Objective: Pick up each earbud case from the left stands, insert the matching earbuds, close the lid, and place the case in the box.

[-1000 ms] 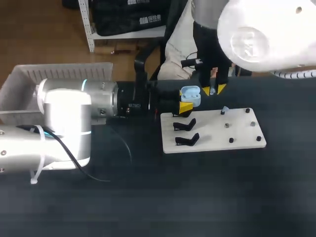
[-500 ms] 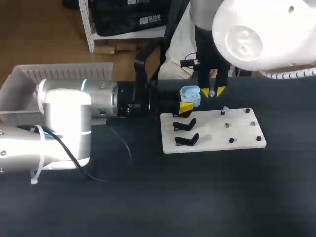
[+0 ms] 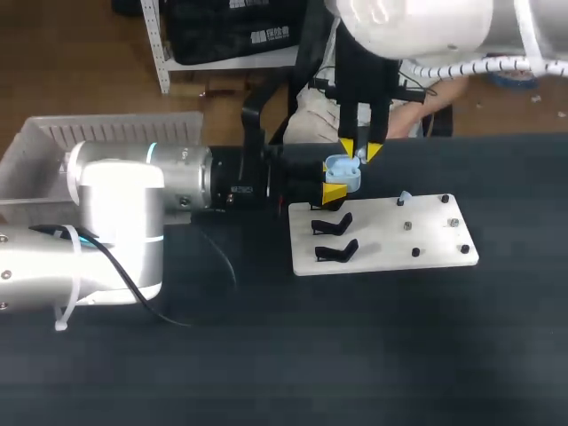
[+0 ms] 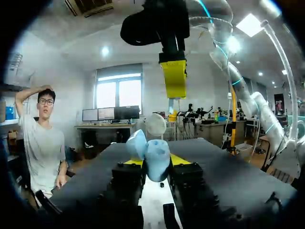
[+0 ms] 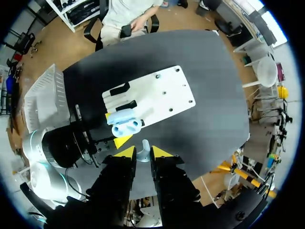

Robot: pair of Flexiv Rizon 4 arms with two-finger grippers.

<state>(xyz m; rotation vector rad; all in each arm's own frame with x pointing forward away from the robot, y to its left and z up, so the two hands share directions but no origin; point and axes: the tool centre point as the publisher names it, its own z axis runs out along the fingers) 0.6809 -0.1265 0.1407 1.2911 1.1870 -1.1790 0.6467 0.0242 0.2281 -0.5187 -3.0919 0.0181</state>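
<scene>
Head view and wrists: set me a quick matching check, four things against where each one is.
Things:
1. case
2. earbud
3. stands
4. box

Places:
A. black and empty, on the white board
B. in the right jaws, just above the case
C. far left, beyond the left arm
D. in the left jaws, lid open

Pairs: 1-D, 2-B, 3-A, 4-C.

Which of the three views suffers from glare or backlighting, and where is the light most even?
Head view: glare washes out the left arm's white housing; the dark table shows hardly any shadow. Left wrist view: backlit from above, so the right arm's wrist is silhouetted, the earbud case softly lit. Right wrist view: most even; the white board is brightest, the earbud pale.
</scene>
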